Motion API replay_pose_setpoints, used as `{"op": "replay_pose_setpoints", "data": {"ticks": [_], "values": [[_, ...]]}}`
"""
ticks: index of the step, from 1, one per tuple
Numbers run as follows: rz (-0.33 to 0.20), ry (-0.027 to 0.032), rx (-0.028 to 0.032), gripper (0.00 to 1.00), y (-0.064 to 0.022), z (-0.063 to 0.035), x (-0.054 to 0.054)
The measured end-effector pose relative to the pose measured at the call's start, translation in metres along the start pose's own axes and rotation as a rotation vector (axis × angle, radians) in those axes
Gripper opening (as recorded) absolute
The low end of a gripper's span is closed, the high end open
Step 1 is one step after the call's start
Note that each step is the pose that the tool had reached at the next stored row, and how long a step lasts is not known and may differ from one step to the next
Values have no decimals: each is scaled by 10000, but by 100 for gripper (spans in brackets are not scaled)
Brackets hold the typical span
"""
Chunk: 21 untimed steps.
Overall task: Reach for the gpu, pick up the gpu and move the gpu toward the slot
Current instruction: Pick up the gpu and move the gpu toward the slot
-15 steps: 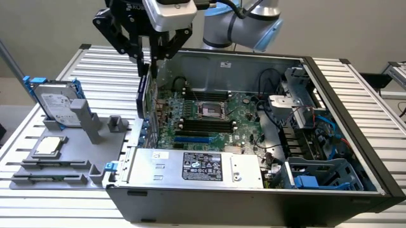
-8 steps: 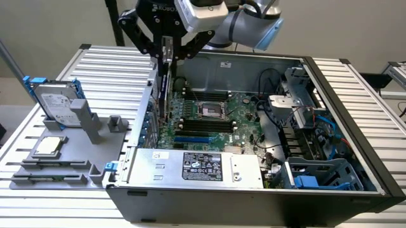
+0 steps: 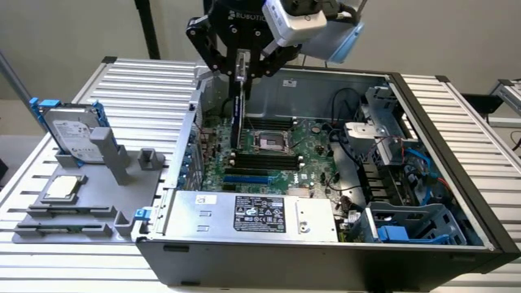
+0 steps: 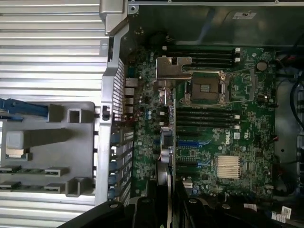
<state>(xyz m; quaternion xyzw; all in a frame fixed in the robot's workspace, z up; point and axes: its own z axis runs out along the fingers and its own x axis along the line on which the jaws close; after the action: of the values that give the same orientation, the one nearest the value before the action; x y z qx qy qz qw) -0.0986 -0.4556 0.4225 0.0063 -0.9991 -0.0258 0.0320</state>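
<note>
exterior view high, angled; wrist view straight down; both share motherboard [image 3: 269,152]

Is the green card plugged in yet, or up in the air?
Up in the air: the thin green circuit-board card hangs edge-on from the tool above the motherboard.

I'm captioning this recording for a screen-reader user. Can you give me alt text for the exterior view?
A robot gripper holds the gpu edge-on and vertical above the motherboard of an open computer case. On the exterior view's left, a grey fixture holds a hard drive and a CPU chip.
</note>
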Motion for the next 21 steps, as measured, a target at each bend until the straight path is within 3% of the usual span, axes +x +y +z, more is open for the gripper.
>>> {"op": "replay_pose_setpoints", "data": {"ticks": [11, 21], "values": [[1, 0, -1, 26, 293, 165, -359], [1, 8, -2, 26, 340, 261, -819]]}}
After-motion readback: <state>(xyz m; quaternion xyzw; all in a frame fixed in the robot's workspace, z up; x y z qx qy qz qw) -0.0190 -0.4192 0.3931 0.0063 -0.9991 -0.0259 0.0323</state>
